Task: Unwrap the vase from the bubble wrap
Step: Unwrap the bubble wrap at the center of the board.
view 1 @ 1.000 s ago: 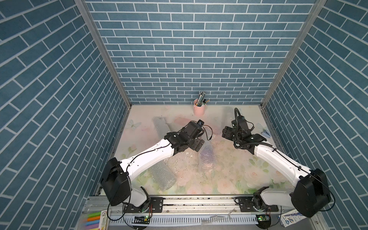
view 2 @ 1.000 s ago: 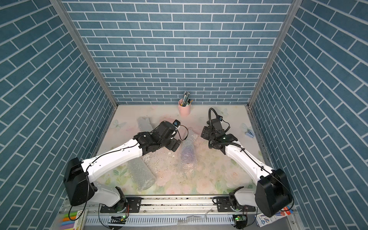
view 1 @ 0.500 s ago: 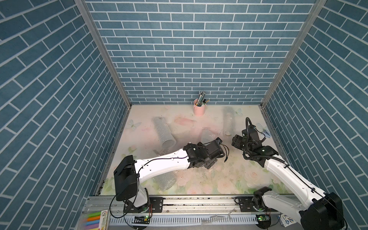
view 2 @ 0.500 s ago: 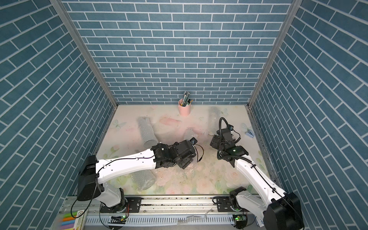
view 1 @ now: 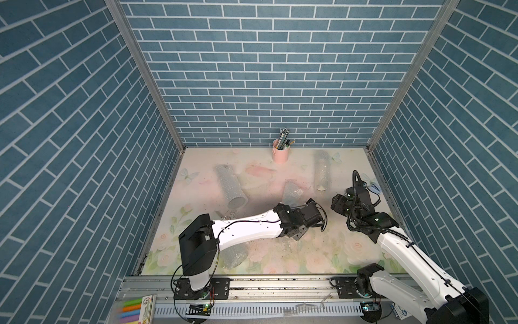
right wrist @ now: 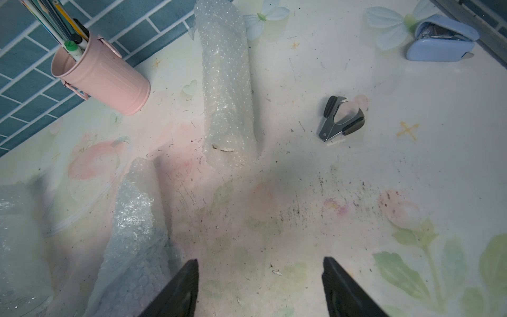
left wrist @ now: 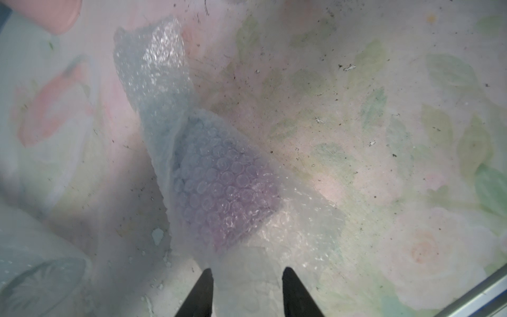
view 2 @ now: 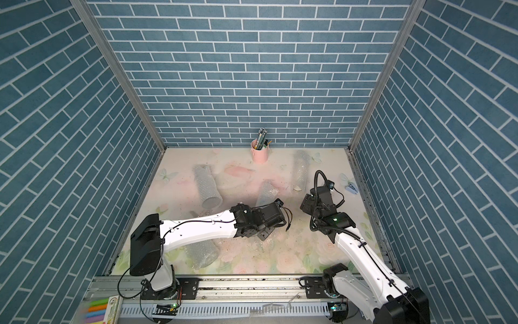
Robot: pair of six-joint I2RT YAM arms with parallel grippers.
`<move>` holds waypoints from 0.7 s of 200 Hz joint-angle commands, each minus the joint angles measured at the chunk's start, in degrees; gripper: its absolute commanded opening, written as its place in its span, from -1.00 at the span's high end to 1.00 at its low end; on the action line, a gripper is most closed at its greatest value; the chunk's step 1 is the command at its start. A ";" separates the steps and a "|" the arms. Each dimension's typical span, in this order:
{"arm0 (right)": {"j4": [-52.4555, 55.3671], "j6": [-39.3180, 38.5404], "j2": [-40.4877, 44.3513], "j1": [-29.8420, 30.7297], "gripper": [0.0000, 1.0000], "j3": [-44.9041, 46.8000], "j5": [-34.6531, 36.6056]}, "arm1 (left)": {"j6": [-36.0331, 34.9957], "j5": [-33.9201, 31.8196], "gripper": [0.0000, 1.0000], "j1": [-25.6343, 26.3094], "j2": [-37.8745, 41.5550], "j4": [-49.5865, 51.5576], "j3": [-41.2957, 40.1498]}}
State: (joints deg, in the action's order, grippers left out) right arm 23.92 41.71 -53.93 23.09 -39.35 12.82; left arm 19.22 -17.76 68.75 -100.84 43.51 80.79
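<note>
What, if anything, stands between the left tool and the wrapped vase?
Nothing visible. In the left wrist view the loose edge of the bubble wrap reaches between the fingertips of the left tool; the neighbouring roll lies apart from it.

The left arm (view 1: pixel 246 227) hides half a bubble wrap roll (view 1: pixel 235 256) beneath it. Past its wrist, the bubble wrap (left wrist: pixel 219 186) blurs something purple inside; whether the left gripper (left wrist: pixel 246 270) touches it, I cannot tell.
</note>
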 commanded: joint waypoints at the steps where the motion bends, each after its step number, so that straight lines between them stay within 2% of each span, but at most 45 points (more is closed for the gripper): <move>1: 1.16 0.10 0.20 -0.24 -0.43 0.24 1.29 | 0.87 0.86 0.38 -0.61 0.00 1.56 1.38; 54: 0.52 -3.14 -2.47 -0.19 -0.38 -1.22 0.38 | 1.64 4.20 1.00 -4.42 5.83 -4.24 -3.81; 102: -0.07 -5.83 -5.33 0.78 -0.37 -2.40 -1.70 | 3.54 10.42 1.00 -8.53 11.31 -11.33 -10.26; 140: -1.07 -6.43 -9.90 5.30 -0.37 -4.69 -1.22 | 5.49 13.15 1.00 -12.29 14.87 -15.72 -16.37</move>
State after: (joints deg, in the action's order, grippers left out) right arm 23.77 37.04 -61.21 25.65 -41.36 11.73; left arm 22.74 -7.55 58.61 -88.38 31.68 67.90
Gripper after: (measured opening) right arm 0.684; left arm 0.044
